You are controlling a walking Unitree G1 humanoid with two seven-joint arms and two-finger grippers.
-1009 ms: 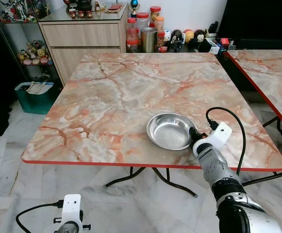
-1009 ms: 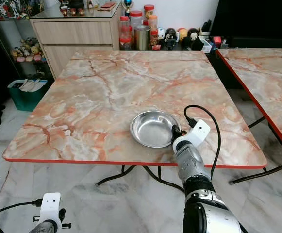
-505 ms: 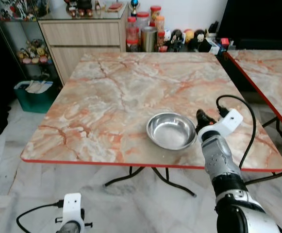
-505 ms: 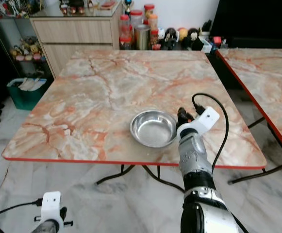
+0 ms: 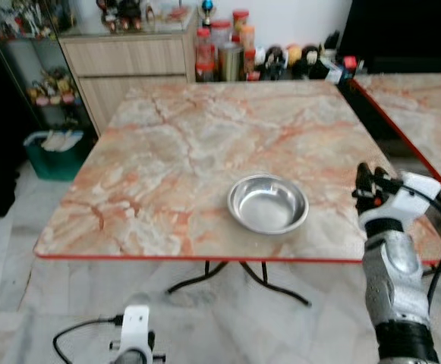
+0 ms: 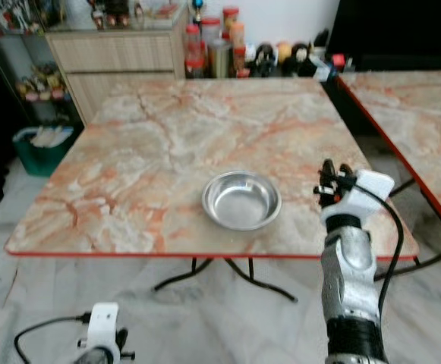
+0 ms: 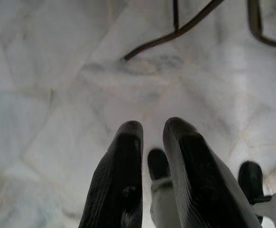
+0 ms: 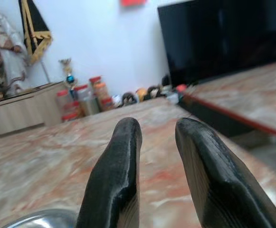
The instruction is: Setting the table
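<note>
Steel bowl (image 5: 268, 204) nr table (image 5: 167, 167) front edge; R gripper (image 5: 370, 182) apart, empty.

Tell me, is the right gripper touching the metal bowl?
Apart. In the left eye view, bare marble tabletop lies between the right gripper and the rim of the bowl.

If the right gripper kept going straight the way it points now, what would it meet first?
Probably nothing near: the right gripper points low across the marble table, its way looking free toward the jars at the far end. Depth is unclear.
</note>
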